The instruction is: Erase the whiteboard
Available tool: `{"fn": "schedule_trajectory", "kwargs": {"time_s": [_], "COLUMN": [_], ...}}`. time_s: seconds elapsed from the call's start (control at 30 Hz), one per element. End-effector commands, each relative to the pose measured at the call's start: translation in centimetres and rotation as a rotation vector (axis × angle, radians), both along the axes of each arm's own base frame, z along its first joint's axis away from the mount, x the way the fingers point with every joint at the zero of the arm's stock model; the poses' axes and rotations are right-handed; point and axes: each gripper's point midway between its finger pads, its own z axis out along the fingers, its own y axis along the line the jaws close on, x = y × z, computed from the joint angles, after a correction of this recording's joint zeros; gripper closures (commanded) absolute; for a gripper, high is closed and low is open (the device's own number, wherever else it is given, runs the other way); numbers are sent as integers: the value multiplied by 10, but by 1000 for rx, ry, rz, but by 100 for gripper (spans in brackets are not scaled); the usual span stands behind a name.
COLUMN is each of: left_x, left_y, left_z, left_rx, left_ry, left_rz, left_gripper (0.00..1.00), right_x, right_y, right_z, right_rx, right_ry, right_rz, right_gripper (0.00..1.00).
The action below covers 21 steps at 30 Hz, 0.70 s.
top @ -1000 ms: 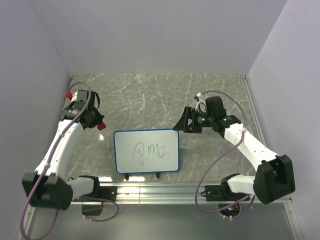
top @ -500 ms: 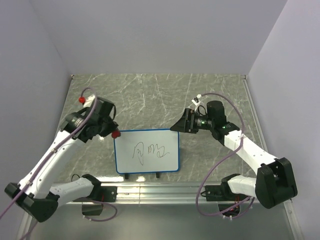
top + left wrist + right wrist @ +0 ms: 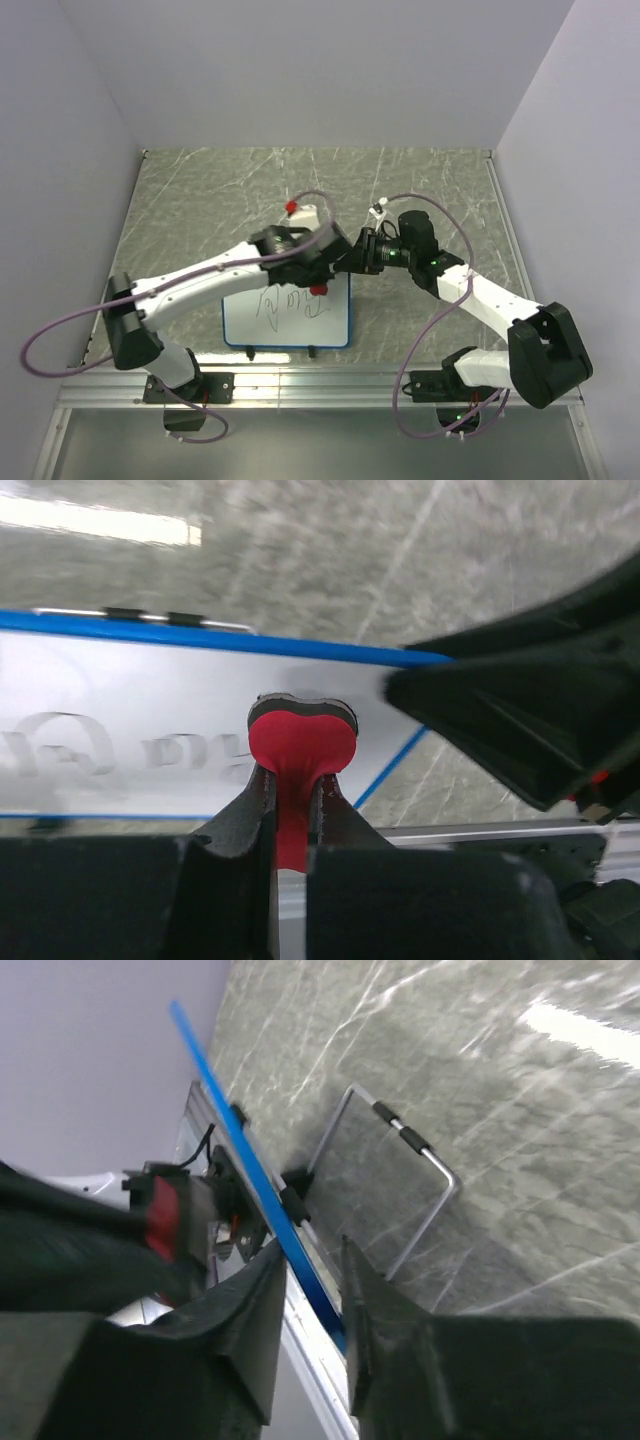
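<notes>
I see the whiteboard (image 3: 250, 325) by the near edge of the tabletop (image 3: 200, 190), about midway along it. Its long axis runs parallel to that edge and its written face is turned up toward the top camera. Black scribbles (image 3: 285, 300) sit across its middle.

My left claw (image 3: 290, 785) is pinched tight on the red stem of the eraser (image 3: 302, 730), whose head is over the board's right part, just right of the scribbles.

My right claw (image 3: 310, 1250) is narrow, with the board's blue rim between its fingers at the far right corner. Its black body crowds in close beside the eraser. From that wrist I also see a wire stand (image 3: 400, 1190) behind the board. The left arm crosses the board's far edge and hides it from above.
</notes>
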Motion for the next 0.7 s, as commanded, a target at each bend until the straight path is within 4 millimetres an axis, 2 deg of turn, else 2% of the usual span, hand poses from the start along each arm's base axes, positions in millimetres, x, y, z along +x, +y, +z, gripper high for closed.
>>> {"fn": "schedule_trajectory", "kwargs": {"time_s": [0.0,0.07,0.1,0.17,0.2,0.33,0.37,0.43,0.47,0.53,0.57,0.63,0.67], "left_x": [-4,-13,-17,-31,-40,-53,-56,-61,-66,-67,-71,-68,-70], "left_y": [-35,-42,-45,-50,-54,-40,-29,-27,-13,1,26,44,62], "left_z": [0,-23,-30,-47,-51,-71,-84,-90,-107,-117,-132,-134,-148], "left_rx": [-26,23,31,54,59,73,103,62,96,90,149,114,128], "left_ry": [-55,-47,-46,-52,-57,-68,-68,-70,-55,-49,-36,-34,-28], "left_rz": [-28,-23,-21,-28,-45,25,38,60,73,130,166,233,248], "left_gripper": [100,100,100,100,100,100,100,100,100,100,100,100,100], "right_x": [-2,-5,-6,-6,-6,-8,-10,-16,-19,-23,-26,-26,-29], "right_y": [6,5,5,2,0,-7,-9,-12,-14,-18,-20,-22,-25], "right_z": [2,-5,-7,-13,-15,-26,-30,-39,-43,-48,-51,-48,-51], "right_rx": [5,-15,-18,-38,-45,-91,-103,-120,-128,-145,-162,-168,-183], "right_ry": [-48,-39,-39,-33,-31,-44,-33,-21,-11,-3,1,-19,-5], "right_rz": [6,9,12,0,-6,-21,-23,-16,-14,-15,-11,-7,-5], "right_gripper": [69,76,83,92,100,100,100,100,100,100,100,100,100]}}
